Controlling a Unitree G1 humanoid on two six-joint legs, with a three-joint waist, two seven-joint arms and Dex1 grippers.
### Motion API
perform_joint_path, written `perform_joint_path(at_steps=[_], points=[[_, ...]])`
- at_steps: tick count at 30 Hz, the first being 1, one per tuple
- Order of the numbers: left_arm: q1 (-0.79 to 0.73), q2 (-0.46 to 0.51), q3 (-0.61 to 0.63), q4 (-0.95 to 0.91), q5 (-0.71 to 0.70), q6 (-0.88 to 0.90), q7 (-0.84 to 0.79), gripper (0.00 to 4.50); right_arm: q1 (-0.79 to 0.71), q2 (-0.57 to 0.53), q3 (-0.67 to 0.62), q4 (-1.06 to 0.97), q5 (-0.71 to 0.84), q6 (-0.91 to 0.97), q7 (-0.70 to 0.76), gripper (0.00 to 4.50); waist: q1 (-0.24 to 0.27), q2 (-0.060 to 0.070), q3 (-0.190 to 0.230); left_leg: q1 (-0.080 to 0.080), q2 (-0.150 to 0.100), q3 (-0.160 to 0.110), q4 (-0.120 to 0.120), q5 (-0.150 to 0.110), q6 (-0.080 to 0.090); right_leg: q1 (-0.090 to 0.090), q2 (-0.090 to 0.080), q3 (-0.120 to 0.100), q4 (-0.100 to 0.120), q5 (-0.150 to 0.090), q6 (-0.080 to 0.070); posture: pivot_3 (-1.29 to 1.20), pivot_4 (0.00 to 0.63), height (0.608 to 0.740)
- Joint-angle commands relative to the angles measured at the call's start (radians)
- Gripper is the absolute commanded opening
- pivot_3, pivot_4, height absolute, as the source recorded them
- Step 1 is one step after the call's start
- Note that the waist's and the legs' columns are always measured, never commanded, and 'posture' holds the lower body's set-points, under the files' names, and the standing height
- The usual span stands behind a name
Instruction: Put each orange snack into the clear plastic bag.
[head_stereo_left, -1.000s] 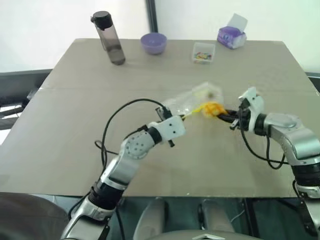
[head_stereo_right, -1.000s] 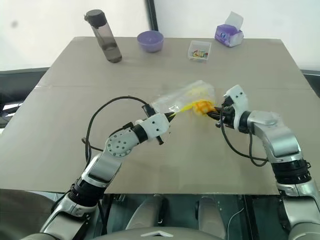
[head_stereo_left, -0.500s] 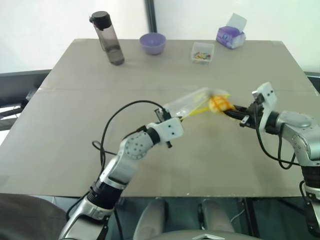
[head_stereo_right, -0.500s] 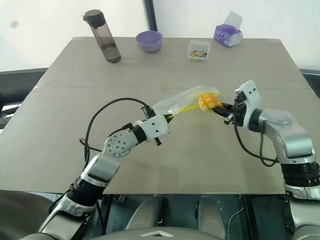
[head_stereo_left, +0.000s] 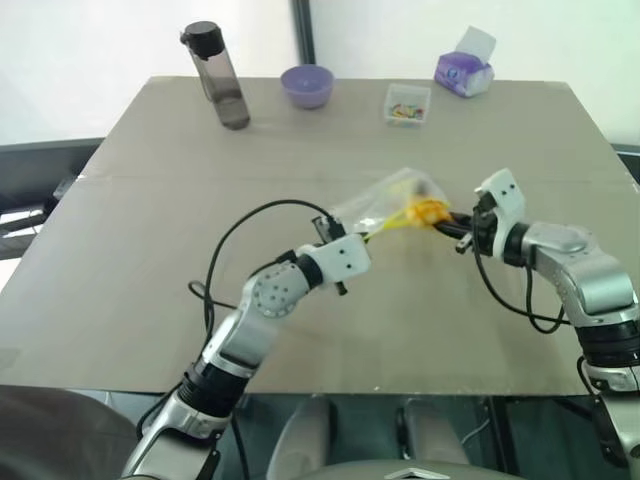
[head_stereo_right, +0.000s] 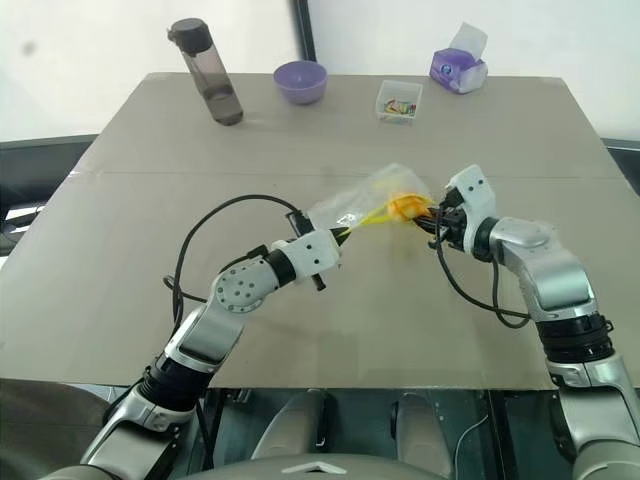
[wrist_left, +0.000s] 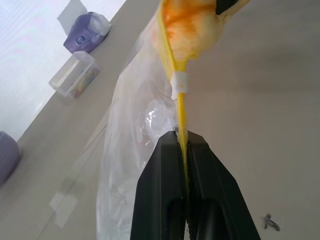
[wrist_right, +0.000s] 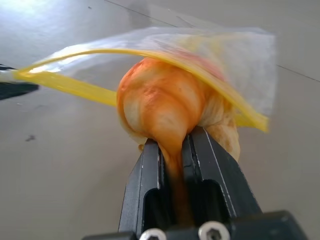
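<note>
Pinching the orange snack (wrist_right: 165, 107) from behind, the right tool (head_stereo_right: 432, 217) has it at the mouth of the clear plastic bag (head_stereo_left: 385, 203), lifted over the middle of the surface (head_stereo_left: 150, 220). The left tool (wrist_left: 183, 145) is pressed together on the bag's yellow seal strip (wrist_left: 181, 117), holding that edge taut. The mouth faces the right tool, so the snack likely just needs pushing further in across the seal strip, into the bag's body.

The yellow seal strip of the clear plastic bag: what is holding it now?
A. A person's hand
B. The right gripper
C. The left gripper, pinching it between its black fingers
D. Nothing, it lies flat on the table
C: in the left wrist view the left gripper has its two black fingers closed on the yellow seal strip of the clear plastic bag.
</note>
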Motion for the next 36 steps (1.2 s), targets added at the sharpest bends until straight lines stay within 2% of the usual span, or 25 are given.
perform_joint_path(at_steps=[1,2,5,6,9,10,14,17,19,21,24,28,32,36], points=[[-0.006,0.001,0.007,-0.019,-0.001,-0.024,-0.006,0.0,-0.037,-0.003,-0.038,0.069,-0.07,-0.005,-0.102,0.01,-0.001,0.0,0.0,0.0,0.0,0.0,0.0,0.0,0.0,0.0,0.0,0.0,0.0,0.0,0.0,0.0,0.15,0.74],[-0.006,0.001,0.007,-0.019,0.0,-0.024,-0.008,0.0,-0.027,-0.013,-0.032,0.065,-0.07,-0.05,-0.07,0.01,0.0,0.0,0.0,0.0,0.0,0.0,0.0,0.0,0.0,0.0,0.0,0.0,0.0,0.0,0.0,0.0,0.15,0.74],[-0.005,0.004,0.008,-0.02,0.0,-0.027,-0.013,0.0,0.003,0.002,-0.044,-0.091,0.102,0.036,0.046,0.01,0.002,0.0,0.0,0.0,0.0,-0.001,0.001,0.0,0.0,0.0,0.0,0.0,0.001,0.0,0.0,0.0,0.15,0.74],[-0.007,0.004,0.008,-0.019,-0.001,-0.027,-0.014,0.0,0.002,0.01,-0.034,-0.102,0.096,0.049,0.03,0.01,0.0,0.0,0.0,0.0,0.0,0.0,0.0,0.0,0.0,-0.001,0.0,0.0,0.001,0.0,0.0,0.0,0.15,0.74],[-0.014,0.003,0.009,-0.013,-0.004,-0.032,-0.017,0.0,-0.019,-0.006,0.036,0.015,-0.088,0.024,-0.107,0.01,-0.007,0.0,0.0,-0.003,0.001,0.0,0.001,0.0,0.0,-0.004,0.001,0.001,0.001,0.0,0.0,0.0,0.15,0.74],[-0.015,0.001,0.009,-0.012,-0.004,-0.033,-0.018,0.0,-0.022,-0.001,0.033,0.027,-0.097,0.016,-0.118,0.01,-0.004,0.0,0.0,-0.003,0.0,0.0,0.001,0.0,0.0,-0.003,0.0,0.0,0.001,0.0,0.0,0.0,0.15,0.74],[-0.018,0.0,0.007,-0.008,-0.007,-0.041,-0.024,0.0,-0.021,0.049,0.007,-0.065,0.006,0.058,-0.069,0.01,-0.001,0.001,0.0,-0.005,0.0,-0.001,0.002,0.0,0.0,-0.005,0.0,-0.001,0.001,0.0,0.0,0.0,0.15,0.74],[-0.027,0.005,-0.002,-0.001,-0.009,-0.064,-0.04,0.0,-0.037,0.025,0.04,0.03,-0.111,-0.014,-0.128,0.01,-0.003,0.001,0.0,-0.007,0.0,-0.002,0.002,0.0,-0.001,-0.005,0.0,-0.001,0.001,0.0,0.0,0.0,0.15,0.74],[-0.027,0.009,-0.002,0.001,-0.009,-0.075,-0.049,0.0,-0.023,0.046,0.026,-0.055,-0.023,0.001,-0.059,0.01,0.002,0.001,0.0,-0.007,-0.001,-0.002,0.003,0.0,-0.001,-0.005,0.0,-0.002,0.001,0.0,0.0,0.0,0.15,0.74],[-0.027,0.012,-0.002,0.003,-0.01,-0.082,-0.055,0.0,-0.019,0.066,0.021,-0.1,0.016,0.033,-0.049,0.01,0.0,0.001,0.0,-0.008,-0.001,-0.003,0.004,0.0,-0.001,-0.006,0.0,-0.003,0.001,0.0,0.0,0.0,0.15,0.74],[-0.035,0.014,-0.005,0.012,-0.015,-0.103,-0.07,0.0,-0.045,0.059,0.056,0.011,-0.127,0.031,-0.178,0.01,-0.002,0.001,0.0,-0.008,-0.001,-0.003,0.004,0.0,0.0,-0.005,0.0,-0.003,0.001,0.0,0.0,0.0,0.15,0.74],[-0.04,0.006,-0.009,0.014,-0.033,-0.115,-0.091,0.0,-0.063,0.135,0.006,-0.042,-0.03,0.075,-0.167,0.01,0.0,0.001,0.0,-0.009,-0.001,-0.004,0.005,0.0,-0.001,-0.006,0.0,-0.003,0.002,0.0,0.0,0.0,0.15,0.74],[-0.039,-0.005,-0.023,0.008,-0.067,-0.131,-0.132,0.0,-0.077,0.114,0.065,0.033,-0.175,-0.008,-0.238,0.01,-0.005,0.001,0.0,-0.01,-0.001,-0.003,0.004,0.002,-0.003,-0.007,0.0,-0.003,0.002,0.0,0.0,0.0,0.15,0.74],[-0.048,-0.016,-0.024,0.006,-0.074,-0.129,-0.139,0.0,-0.079,0.187,0.0,-0.022,-0.037,0.084,-0.193,0.01,-0.004,0.001,0.0,-0.01,-0.001,-0.003,0.005,0.002,-0.003,-0.007,0.0,-0.003,0.001,0.0,0.0,0.0,0.15,0.74]])
